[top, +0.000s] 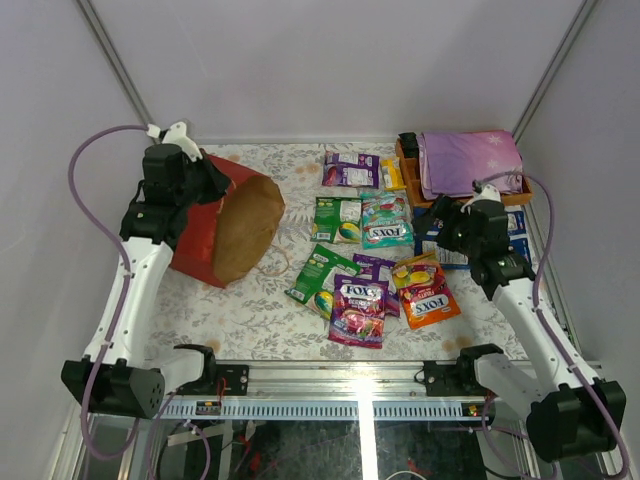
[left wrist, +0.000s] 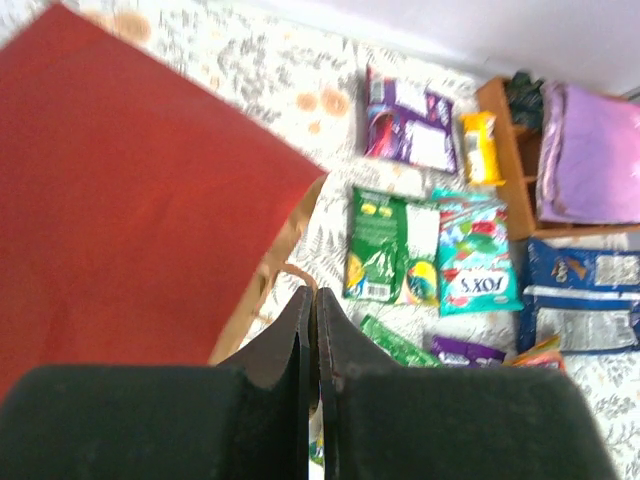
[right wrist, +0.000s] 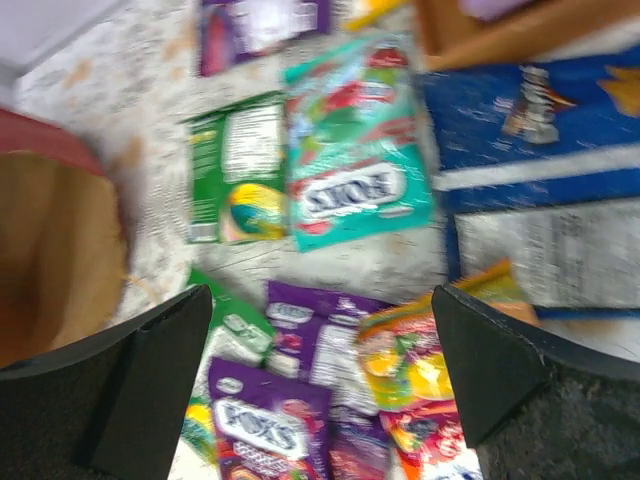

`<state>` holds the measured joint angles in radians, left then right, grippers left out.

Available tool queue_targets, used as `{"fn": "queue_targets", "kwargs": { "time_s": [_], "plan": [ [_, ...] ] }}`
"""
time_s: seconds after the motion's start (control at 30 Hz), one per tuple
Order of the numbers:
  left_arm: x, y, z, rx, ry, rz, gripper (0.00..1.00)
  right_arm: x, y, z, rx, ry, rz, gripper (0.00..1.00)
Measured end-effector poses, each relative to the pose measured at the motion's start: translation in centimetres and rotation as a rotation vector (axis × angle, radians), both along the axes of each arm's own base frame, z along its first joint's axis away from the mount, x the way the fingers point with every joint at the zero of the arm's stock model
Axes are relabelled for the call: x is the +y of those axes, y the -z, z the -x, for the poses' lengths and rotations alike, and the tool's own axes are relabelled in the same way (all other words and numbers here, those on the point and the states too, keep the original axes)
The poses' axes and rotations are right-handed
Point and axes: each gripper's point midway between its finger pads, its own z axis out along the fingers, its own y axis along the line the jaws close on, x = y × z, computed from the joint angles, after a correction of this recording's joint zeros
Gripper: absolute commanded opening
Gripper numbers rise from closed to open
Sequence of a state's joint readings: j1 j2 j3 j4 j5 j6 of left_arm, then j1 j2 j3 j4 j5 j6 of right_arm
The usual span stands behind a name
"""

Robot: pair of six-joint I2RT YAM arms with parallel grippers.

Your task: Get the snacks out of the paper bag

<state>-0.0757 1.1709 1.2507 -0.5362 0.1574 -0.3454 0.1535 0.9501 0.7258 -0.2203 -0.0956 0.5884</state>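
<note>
Snacks [top: 358,305] lie spread on the table [top: 250,310] beside the tipped paper bag [top: 195,235], left gripper [left wrist: 312,300] clenched by its rim, right gripper [right wrist: 320,370] wide open over them; lifting the bag's closed end slowly should best shake out any stragglers inside.

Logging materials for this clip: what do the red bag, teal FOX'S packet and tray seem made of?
Red bag: matte paper, judging by its brown inside and stiff folds. Teal FOX'S packet: likely glossy plastic film; it glints. Tray: probably wood, orange-brown, with rigid flat walls.
</note>
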Motion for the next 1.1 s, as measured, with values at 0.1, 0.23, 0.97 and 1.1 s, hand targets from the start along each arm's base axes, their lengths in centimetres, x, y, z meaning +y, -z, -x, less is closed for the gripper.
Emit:
{"fn": "queue_targets", "kwargs": {
  "time_s": [0.1,0.23,0.97,1.1],
  "plan": [
    [0.2,-3.3,0.0,-0.076,-0.013,0.009,0.00,3.2,-2.7,-0.8,-0.078,-0.081,-0.027,0.96],
    [0.4,-6.4,0.0,-0.144,-0.032,0.019,0.00,13.0,-4.8,-0.4,-0.127,-0.313,-0.087,0.88],
    [1.3,-11.2,-0.6,-0.212,-0.082,0.004,0.00,30.4,-1.8,-0.5,-0.030,-0.552,-0.290,0.44],
    [1.3,-11.2,-0.6,-0.210,-0.082,0.003,0.00,30.9,-3.0,-0.7,-0.038,-0.556,-0.307,0.40]
  ]
}}
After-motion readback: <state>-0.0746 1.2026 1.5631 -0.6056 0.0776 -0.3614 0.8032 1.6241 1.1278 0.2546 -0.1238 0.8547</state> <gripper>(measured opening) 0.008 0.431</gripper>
